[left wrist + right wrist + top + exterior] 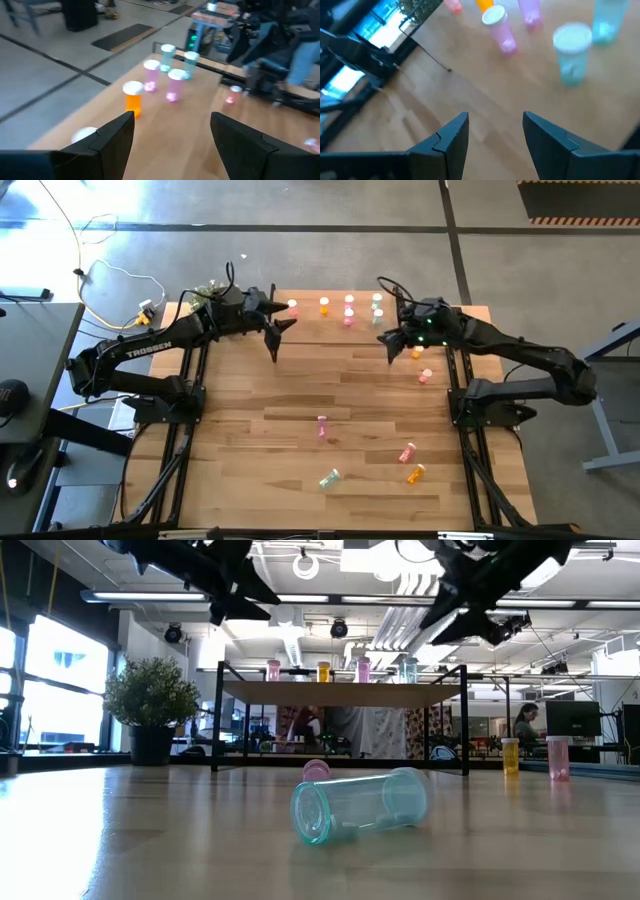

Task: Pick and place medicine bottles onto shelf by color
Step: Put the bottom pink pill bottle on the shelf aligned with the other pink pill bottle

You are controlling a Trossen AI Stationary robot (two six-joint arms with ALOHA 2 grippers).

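Observation:
The shelf (340,693) stands at the table's far edge, and several medicine bottles stand upright on it: pink (151,75), orange (134,97) and green (572,52). More bottles are on the tabletop. A green one (360,805) lies on its side near the front, beside a pale red one (407,452) and an orange one (415,473). A pink one (322,425) is at mid-table. My left gripper (172,145) hovers open over the shelf's left part. My right gripper (495,130) hovers open over its right part. Nothing is between either pair of fingers.
An orange bottle (416,352) and a pink bottle (425,375) stand on the table near the right arm's base. A potted plant (152,700) sits on the table at the far left corner. Bare wood lies across the table's middle and left.

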